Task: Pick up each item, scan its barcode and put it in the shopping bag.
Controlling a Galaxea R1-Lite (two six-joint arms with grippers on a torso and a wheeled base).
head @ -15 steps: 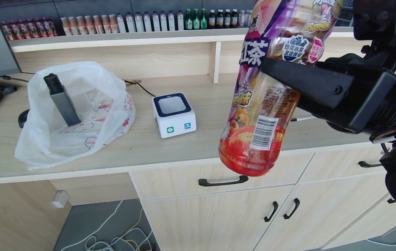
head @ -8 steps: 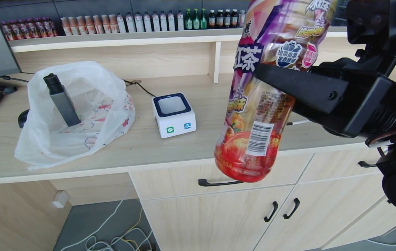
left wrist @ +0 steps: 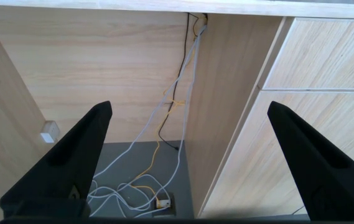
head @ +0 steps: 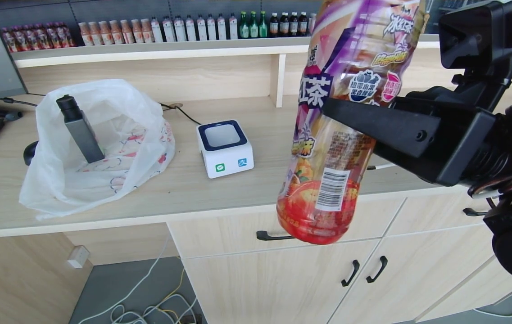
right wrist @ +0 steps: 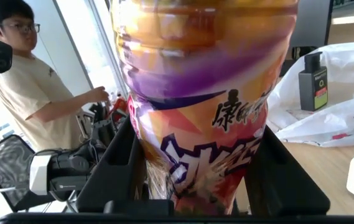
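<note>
1. Right pincer [head: 334, 110]: clamped on the bottle [head: 341, 135] at about mid-height, one black finger across the front of the label and the other behind it. In the right wrist view the two fingers press the bottle's sides.

2. Bottle: clear plastic under a glossy wrap label, purple and white above, orange with fruit pictures below. The bare base shows a red drink. A white barcode patch [head: 331, 190] sits low on the label and faces the head camera. The bottle is in the air, tilted, its top leaning toward my right. It hangs before the front edge of the worktop [head: 183, 189], to the right of the scanner [head: 224, 147] and well apart from it.

3. Scanner: a small white box with a dark-framed window on top, standing on the worktop.

4. Shopping bag [head: 143, 126]: thin white plastic, lying open on the worktop to the left of the scanner. A grey container with a black cap [head: 79, 130] stands inside it.

5. Left pincer [left wrist: 186, 168]: fingers wide apart, holding nothing, low down in front of the cabinet recess, above cables on the floor [left wrist: 145, 186].
</note>
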